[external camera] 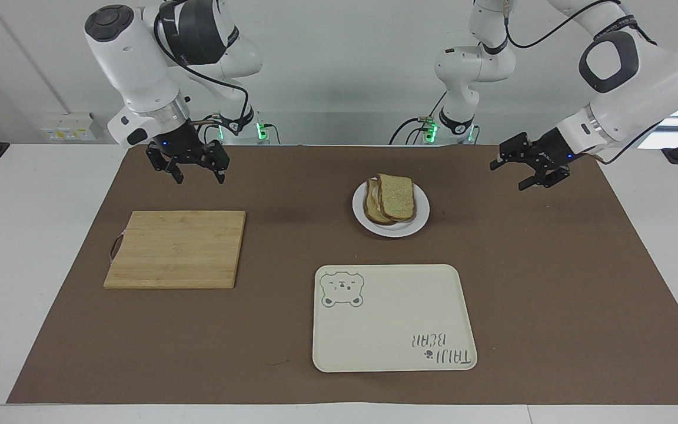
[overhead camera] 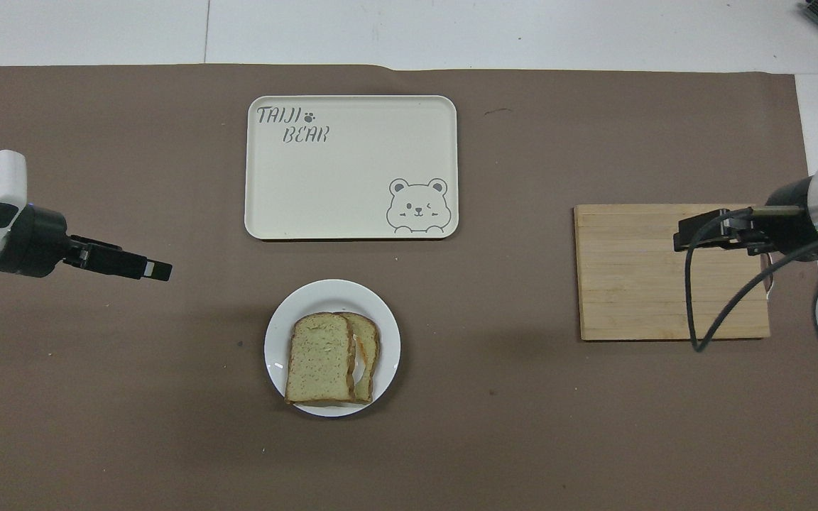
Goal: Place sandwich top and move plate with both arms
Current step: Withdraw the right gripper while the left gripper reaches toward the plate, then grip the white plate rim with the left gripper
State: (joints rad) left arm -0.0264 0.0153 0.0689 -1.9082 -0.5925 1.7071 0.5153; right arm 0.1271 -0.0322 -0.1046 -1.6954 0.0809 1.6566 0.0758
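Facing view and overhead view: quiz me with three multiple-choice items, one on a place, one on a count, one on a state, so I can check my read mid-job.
1. Where is the sandwich top?
A. on the cutting board
B. on the plate, over a lower slice
C. on the tray

2. How many bread slices show on the plate?
A. one
B. two
C. four

3. What does the left claw hold?
A. nothing, it is open
B. the plate
C. the tray

Key:
1 B, the speckled slice lies offset on another slice on the white plate.
2 B, one lower slice peeks out beside the top one.
3 A, it hangs open over bare mat; the right claw is open too, near the cutting board, and the tray is bare.
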